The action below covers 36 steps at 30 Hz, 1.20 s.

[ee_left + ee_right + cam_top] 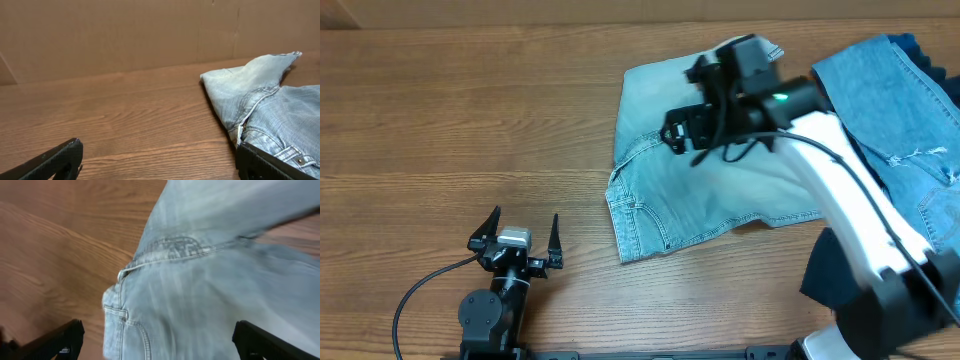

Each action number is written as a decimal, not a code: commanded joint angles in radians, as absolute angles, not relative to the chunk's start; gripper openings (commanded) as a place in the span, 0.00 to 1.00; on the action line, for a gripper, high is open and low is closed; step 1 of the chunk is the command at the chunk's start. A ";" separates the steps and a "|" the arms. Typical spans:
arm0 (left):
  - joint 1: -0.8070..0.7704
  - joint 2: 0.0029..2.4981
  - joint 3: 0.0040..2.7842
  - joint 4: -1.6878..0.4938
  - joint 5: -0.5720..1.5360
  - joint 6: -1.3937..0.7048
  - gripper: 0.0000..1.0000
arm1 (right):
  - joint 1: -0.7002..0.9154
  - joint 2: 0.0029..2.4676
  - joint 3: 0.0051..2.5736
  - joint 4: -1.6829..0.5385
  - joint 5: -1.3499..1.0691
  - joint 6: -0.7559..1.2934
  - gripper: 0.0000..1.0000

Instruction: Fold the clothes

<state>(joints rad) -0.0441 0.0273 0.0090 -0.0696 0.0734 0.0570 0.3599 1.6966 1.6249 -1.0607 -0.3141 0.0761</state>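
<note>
The pale light-blue denim shorts [700,190] lie spread on the table at centre right, waistband toward the left; they also show in the left wrist view [260,105] and the right wrist view [200,295]. My right gripper [685,140] hovers over the shorts' upper middle, open and empty [157,340]. My left gripper [525,235] rests open and empty near the front left, apart from the shorts [160,160]. Medium-blue ripped jeans [905,110] lie at the far right, with dark navy cloth [825,270] beneath them.
Bare wooden table [470,130] stretches across the left half. A brown cardboard wall [125,35] stands behind the table. The right arm's white link [850,210] crosses over the shorts' right side.
</note>
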 commanded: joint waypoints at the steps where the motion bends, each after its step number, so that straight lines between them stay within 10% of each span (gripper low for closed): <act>1: -0.038 0.024 0.005 -0.064 0.070 0.047 1.00 | 0.333 1.567 1.636 -1.143 -0.285 0.074 1.00; 20: -0.038 0.079 0.129 0.102 0.522 -0.325 1.00 | 0.185 1.093 1.393 -1.367 -0.178 0.087 1.00; 36: -0.040 1.322 0.986 -0.008 0.652 -0.161 1.00 | 0.171 1.047 1.390 -1.359 -0.188 0.103 1.00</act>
